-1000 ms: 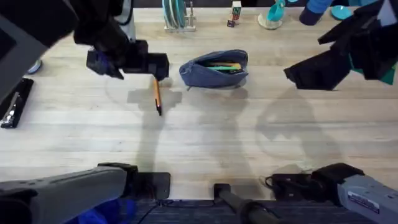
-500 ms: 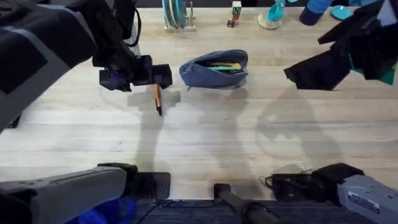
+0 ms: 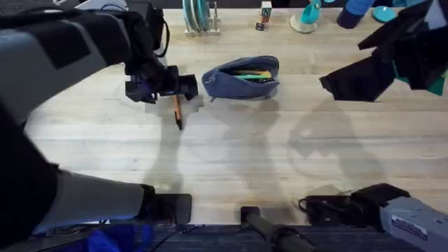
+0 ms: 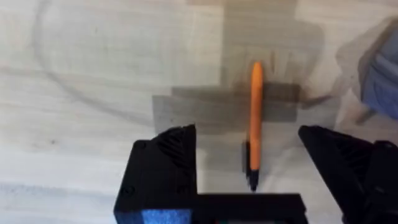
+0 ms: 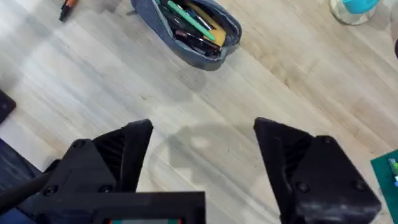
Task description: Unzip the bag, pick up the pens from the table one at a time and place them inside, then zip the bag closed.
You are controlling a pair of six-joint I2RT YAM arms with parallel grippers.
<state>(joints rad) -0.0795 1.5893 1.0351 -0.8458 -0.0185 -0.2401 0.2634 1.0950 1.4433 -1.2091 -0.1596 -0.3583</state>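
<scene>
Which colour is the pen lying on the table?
The pen is orange with a dark tip; it shows best in the left wrist view.

A broad wooden table [image 3: 231, 150] of pale planks takes up nearly the whole scene, its grain running crosswise. Light falls from above and throws soft grey shadows onto the boards. Along the far edge stands a small rack of teal plates [image 3: 198, 17], then a little boxy item [image 3: 264, 15], a teal cup on a round coaster [image 3: 306, 18], and some blue things [image 3: 369, 12] toward the corner. At the near edge a dark strip runs under the table's lip, with dark mounts and cables.
</scene>
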